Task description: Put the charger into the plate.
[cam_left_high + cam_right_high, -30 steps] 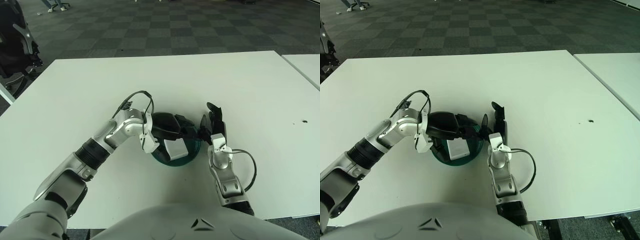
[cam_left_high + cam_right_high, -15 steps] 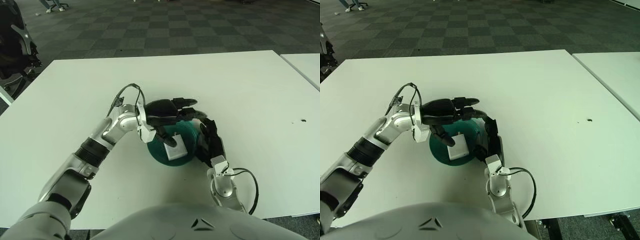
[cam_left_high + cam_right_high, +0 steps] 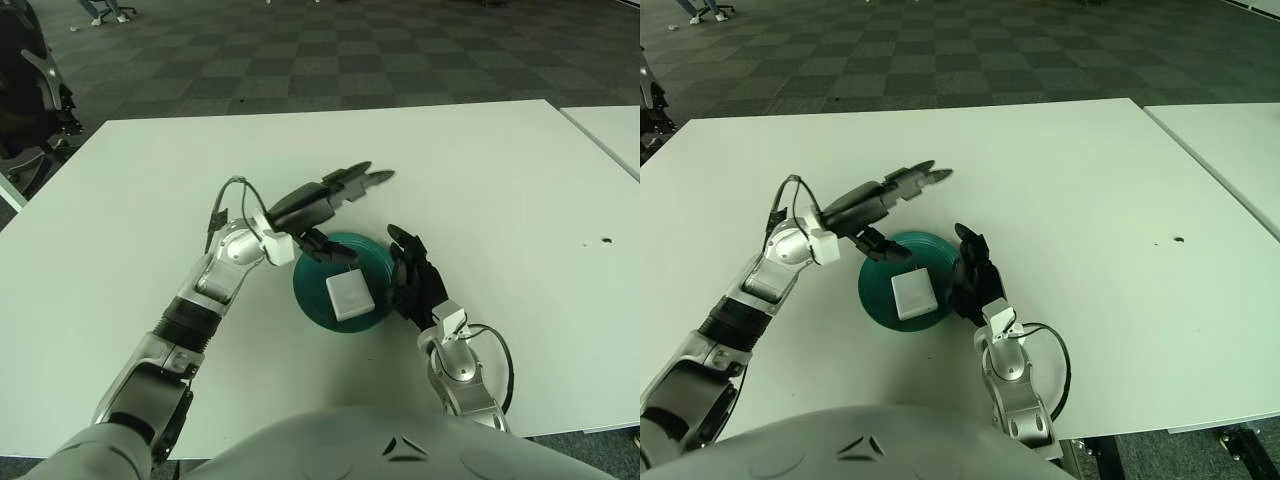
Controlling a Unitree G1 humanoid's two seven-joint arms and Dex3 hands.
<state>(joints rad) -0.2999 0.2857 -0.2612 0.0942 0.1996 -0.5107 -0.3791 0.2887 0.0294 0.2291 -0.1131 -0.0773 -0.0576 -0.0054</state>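
White table (image 3: 520, 180) takes up most of the view. On it, set back from the front edge, sits a round green plate (image 3: 310, 300) with one thing in it — the white square charger (image 3: 349, 296), lying flat in the middle. Left hand (image 3: 325, 200) hangs over the plate's far-left rim, fingers stretched out, gripping nothing and clear of the charger. Right hand (image 3: 413, 283) is right up against the plate's right rim, fingers loosely spread — empty too.
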